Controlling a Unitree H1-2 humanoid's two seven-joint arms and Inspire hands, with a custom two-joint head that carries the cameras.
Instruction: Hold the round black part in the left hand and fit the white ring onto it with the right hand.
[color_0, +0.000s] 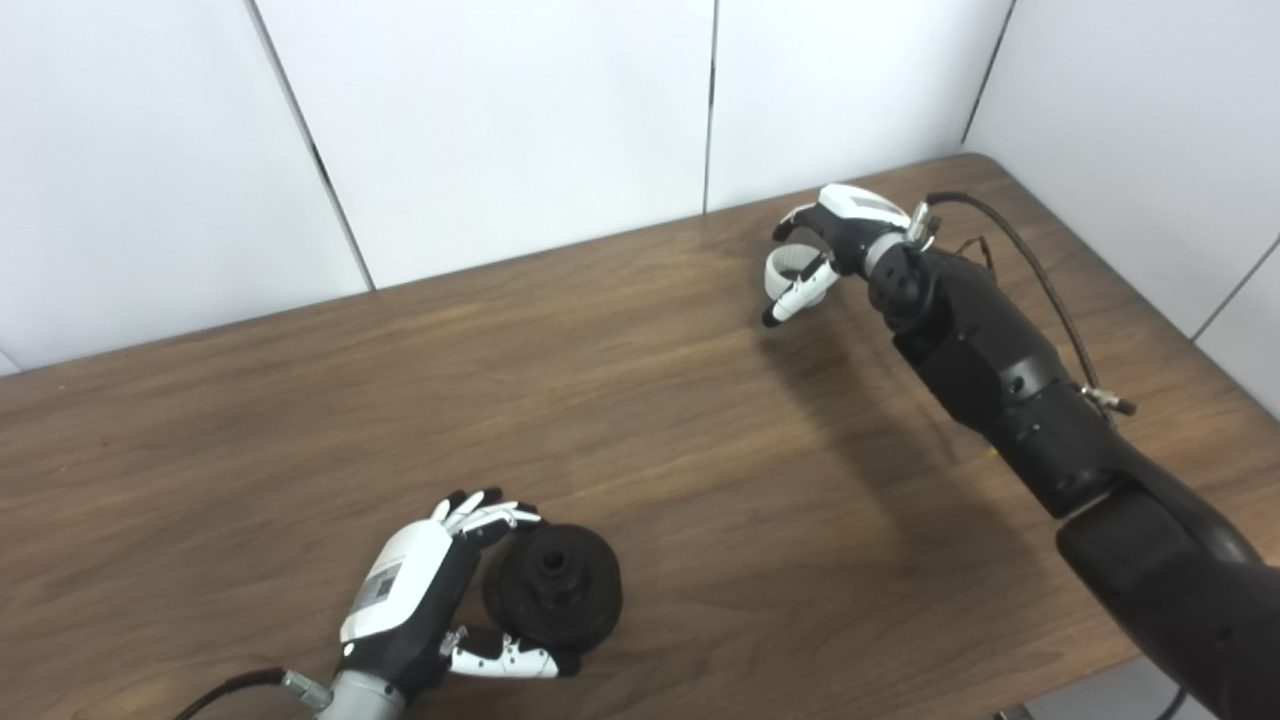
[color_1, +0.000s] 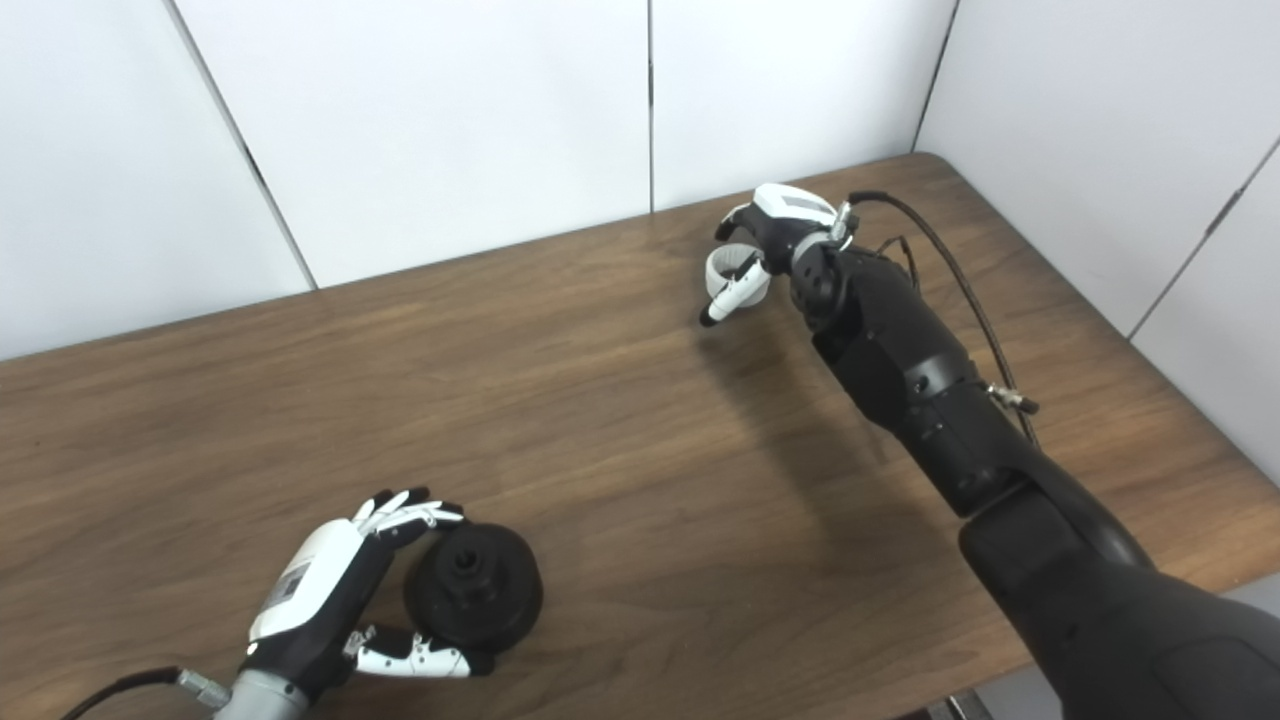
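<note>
1 black part (color_0: 553, 588), 1 white ring (color_0: 786, 268)

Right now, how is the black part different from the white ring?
The black part is black, chunky and the bigger of the two; the white ring is white, thin and smaller. The black part sits at the near edge in the left hand; the ring is far across the table at the open right hand. Both are round, but only the black part is held.

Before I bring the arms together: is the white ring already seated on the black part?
No, the ring is at the open right robot hand far across the table from the black part at the left robot hand.
</note>
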